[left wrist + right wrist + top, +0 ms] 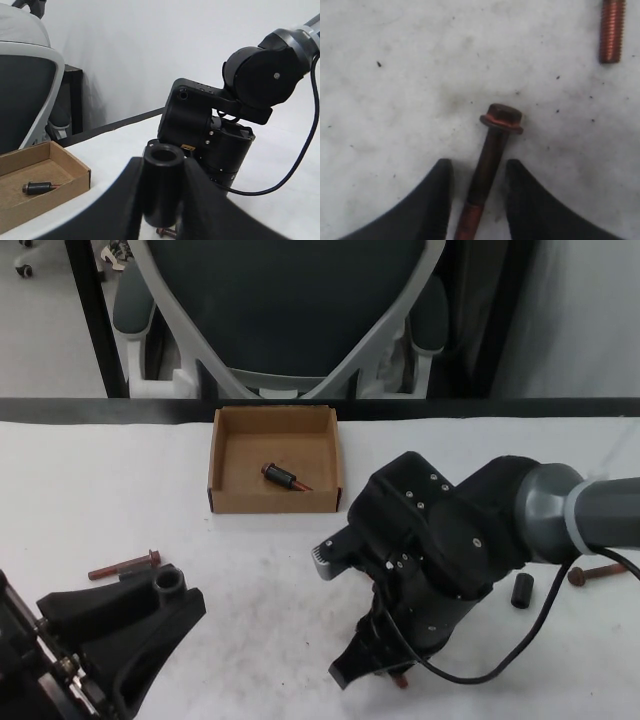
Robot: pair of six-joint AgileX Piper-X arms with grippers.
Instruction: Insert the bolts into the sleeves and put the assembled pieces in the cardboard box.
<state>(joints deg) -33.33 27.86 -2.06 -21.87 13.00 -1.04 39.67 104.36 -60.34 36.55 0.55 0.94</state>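
Brown cardboard box (222,455) sits at the far middle of the white bench (80,490), with one assembled piece (282,477) lying inside it. Nearer than the box and to its left, the left gripper (163,602) is clamped on a black sleeve (167,583), held upright with its open end up. A loose bolt (125,565) lies on the bench just beside that gripper. Nearer than the box and a little to its right, the right gripper (479,165) points down at the bench. Its jaws stand apart on either side of the shank of a copper bolt (490,160) lying flat, with a narrow gap each side. Farther right of the box lie a spare sleeve (520,590) and another bolt (597,573).
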